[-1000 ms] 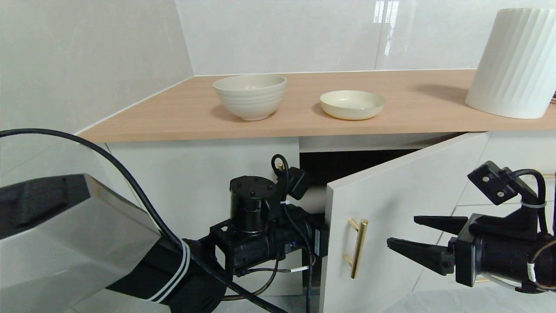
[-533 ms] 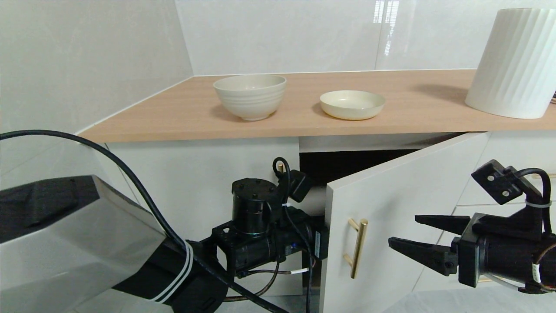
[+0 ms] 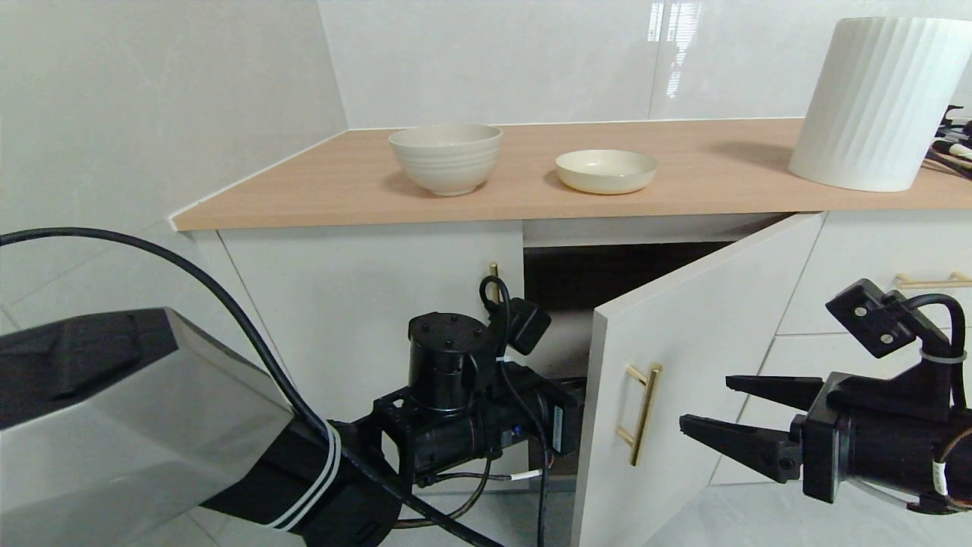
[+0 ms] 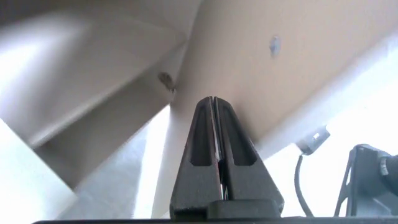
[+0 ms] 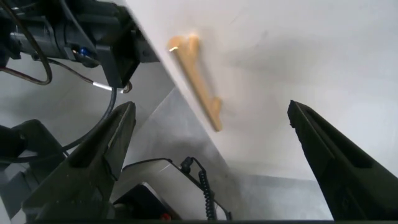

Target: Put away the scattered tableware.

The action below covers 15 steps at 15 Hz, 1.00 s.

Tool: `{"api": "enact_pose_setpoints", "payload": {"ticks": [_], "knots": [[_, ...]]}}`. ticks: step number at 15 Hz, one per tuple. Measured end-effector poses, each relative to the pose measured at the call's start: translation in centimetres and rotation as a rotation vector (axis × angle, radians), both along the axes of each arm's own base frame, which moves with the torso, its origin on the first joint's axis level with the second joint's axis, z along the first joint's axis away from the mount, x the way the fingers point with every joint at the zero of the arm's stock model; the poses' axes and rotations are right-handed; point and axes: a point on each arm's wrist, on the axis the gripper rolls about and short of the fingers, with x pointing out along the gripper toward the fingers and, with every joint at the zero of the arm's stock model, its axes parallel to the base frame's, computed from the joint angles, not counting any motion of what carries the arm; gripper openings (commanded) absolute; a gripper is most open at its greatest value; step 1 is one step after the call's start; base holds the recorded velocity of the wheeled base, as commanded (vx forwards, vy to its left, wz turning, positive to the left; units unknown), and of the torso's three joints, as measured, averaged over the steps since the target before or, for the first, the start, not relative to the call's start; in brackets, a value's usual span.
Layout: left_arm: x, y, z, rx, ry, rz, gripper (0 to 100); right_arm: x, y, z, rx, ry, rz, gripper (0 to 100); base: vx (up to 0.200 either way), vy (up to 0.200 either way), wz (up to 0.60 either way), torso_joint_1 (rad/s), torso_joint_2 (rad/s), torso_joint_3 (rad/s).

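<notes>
- Hovering wide open, the right claw [image 3: 705, 401] sits near the door handle [image 3: 642, 414]; a careless swing could knock the cabinet door [image 3: 706, 304].
- Closed on nothing, the left claw [image 4: 213, 106] sits by the door's inner face and might get pinched.
- Farther off, the bowl [image 3: 446, 158] and dish [image 3: 606, 170] stand on the table [image 3: 304, 190].
- No readable writing.

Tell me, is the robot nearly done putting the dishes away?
Not nearly. Done: the cupboard door stands open. In hand: nothing; the right end effector is open, the left end effector shut. To do: bowl and dish, both on the counter.
</notes>
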Motion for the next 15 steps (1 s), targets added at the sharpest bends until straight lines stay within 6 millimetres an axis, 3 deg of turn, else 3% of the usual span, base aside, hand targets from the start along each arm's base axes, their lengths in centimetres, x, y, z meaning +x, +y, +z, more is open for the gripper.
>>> {"api": "enact_pose_setpoints", "payload": {"ticks": [5,7,15], "knots": [[0.0,-0.4,-0.4,0.006,0.006,-0.009,0,-0.1,-0.1,0.5,0.012,-0.020,0.000,100,0.000,0.000,0.00,0.000,0.00,0.000],[0.0,-0.4,-0.5,0.006,0.006,-0.009,0,-0.3,-0.2,1.0,0.024,-0.039,0.000,100,-0.200,0.000,0.00,0.007,0.00,0.000],[0.0,-1.9,-0.2,-0.009,-0.011,-0.037,0,-0.9,-0.5,2.3,0.080,-0.070,-0.007,100,0.000,0.000,0.00,0.000,0.00,0.000]]}}
